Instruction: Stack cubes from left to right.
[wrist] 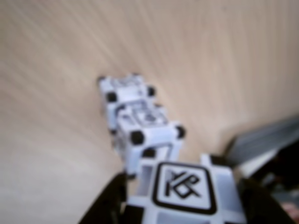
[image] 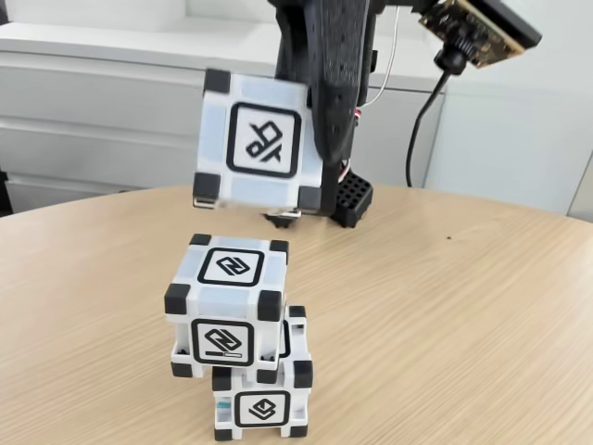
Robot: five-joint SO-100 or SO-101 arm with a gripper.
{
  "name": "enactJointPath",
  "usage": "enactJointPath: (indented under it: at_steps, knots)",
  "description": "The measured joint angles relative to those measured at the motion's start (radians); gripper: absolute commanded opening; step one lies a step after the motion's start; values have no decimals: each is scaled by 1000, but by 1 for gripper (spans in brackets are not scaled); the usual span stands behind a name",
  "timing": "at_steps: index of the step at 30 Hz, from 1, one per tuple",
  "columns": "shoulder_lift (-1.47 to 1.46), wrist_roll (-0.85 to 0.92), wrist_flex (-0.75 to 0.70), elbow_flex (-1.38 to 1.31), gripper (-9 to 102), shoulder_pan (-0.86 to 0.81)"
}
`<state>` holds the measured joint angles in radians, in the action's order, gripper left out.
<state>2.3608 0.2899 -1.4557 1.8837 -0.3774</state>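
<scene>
Now, held cube (image: 262,141): in the fixed view it hangs in the air, a little tilted, above the two others and apart from them; I judge it light and stiff, a hollow plastic body with smooth white faces that may slip
Upper stacked cube (image: 227,311): it sits on the lower one but shifted to the left in the fixed view, so part of it overhangs; I think a hard push could tip it
Lower stacked cube (image: 264,406): it stands on the wooden table (image: 463,306), at the bottom edge of the fixed view, and carries the upper one
Gripper (image: 313,139): the black fingers are pressed against the sides of the held cube and pinch it; one finger is seen along the cube's right side in the fixed view, the other is hidden behind it
Where to take hold: the flat white side faces between the black corner blocks, which look like the safest place; the corners can stop the cube from sliding out
Wrist view: the held cube (wrist: 184,191) fills the lower part, between dark finger shapes on both sides, and the pair of stacked cubes (wrist: 140,121) lies beyond it, blurred
Next move, my judgement: the held cube needs to be levelled and centred over the upper stacked cube before lowering, gently
</scene>
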Motion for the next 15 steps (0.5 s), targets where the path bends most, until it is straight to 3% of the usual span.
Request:
enactJointPath:
  at_steps: [15]
  knots:
    - [0, -9, 0, 46, 0, -6]
